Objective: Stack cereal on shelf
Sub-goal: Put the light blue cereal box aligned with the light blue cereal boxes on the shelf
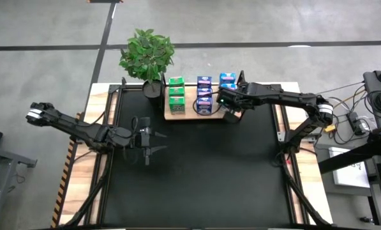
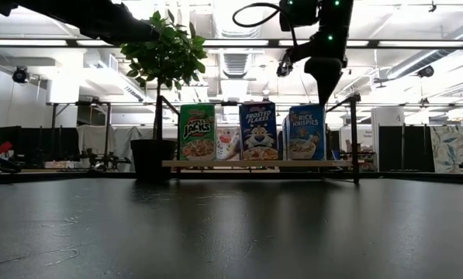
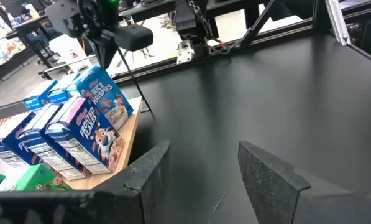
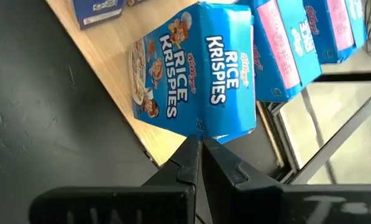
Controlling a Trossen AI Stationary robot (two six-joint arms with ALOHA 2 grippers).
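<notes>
In the high view, the shelf is a pale wood board in the upper middle of the picture, at the far edge of the black mat on the bench. The cereal boxes stand on it in three rows. The green boxes are on the picture's left, blue boxes are in the middle, and more blue boxes are on the right.

In the low view, the front boxes stand upright side by side: the Apple Jacks box, the Frosted Flakes box and the Rice Krispies box.

The right gripper is at the right end of the shelf, just by the front blue box there. Its fingers are pressed together and hold nothing. In the right wrist view their tips point at a top corner of the Rice Krispies box, very near it. In the low view this gripper hangs above that box.

The left gripper is over the mat in the middle left of the high view, well apart from the shelf. Its fingers are partly open with nothing between them.

A potted plant stands just left of the shelf, at the upper left. Its black pot is beside the green box in the low view. A thin black post stands just right of the Rice Krispies box.
</notes>
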